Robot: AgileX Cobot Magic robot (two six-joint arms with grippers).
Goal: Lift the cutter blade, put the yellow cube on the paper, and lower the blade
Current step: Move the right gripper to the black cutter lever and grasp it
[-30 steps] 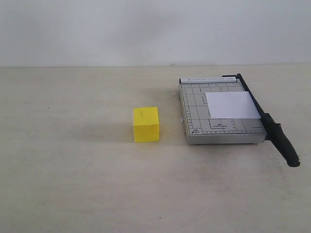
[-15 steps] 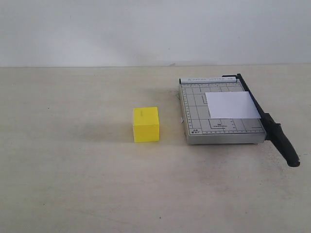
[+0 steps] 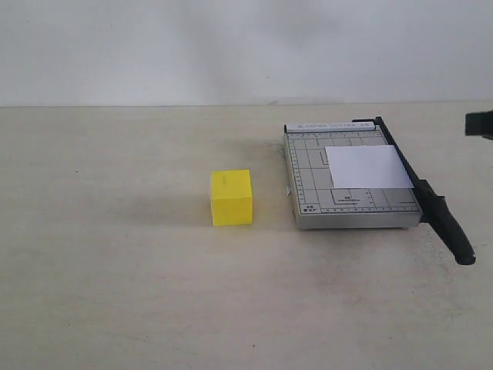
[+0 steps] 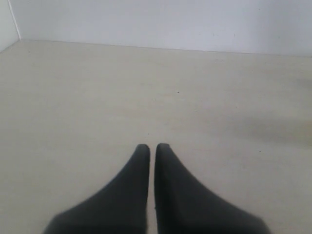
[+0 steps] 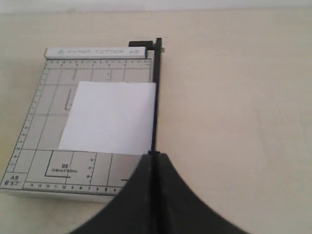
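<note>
The yellow cube [image 3: 231, 197] stands on the table left of the grey cutter base [image 3: 308, 166]. The white paper [image 3: 368, 166] lies flat on the base against the blade side. The cutter blade [image 3: 431, 204] is down along the base's right edge, its thick handle [image 3: 454, 235] sticking out past the front. In the right wrist view my right gripper [image 5: 156, 155] is shut and empty, held above and in line with the blade [image 5: 156, 92], with the paper [image 5: 109, 117] beside it. My left gripper [image 4: 152, 146] is shut over bare table; the cube is out of its view.
A black part of the right arm [image 3: 481, 123] shows at the exterior view's right edge, level with the cutter's far end. The light table [image 3: 115, 270] runs back to a white wall [image 3: 231, 46].
The black part of the right arm has come into the exterior view at the right edge. The cube, paper and blade have not moved.
</note>
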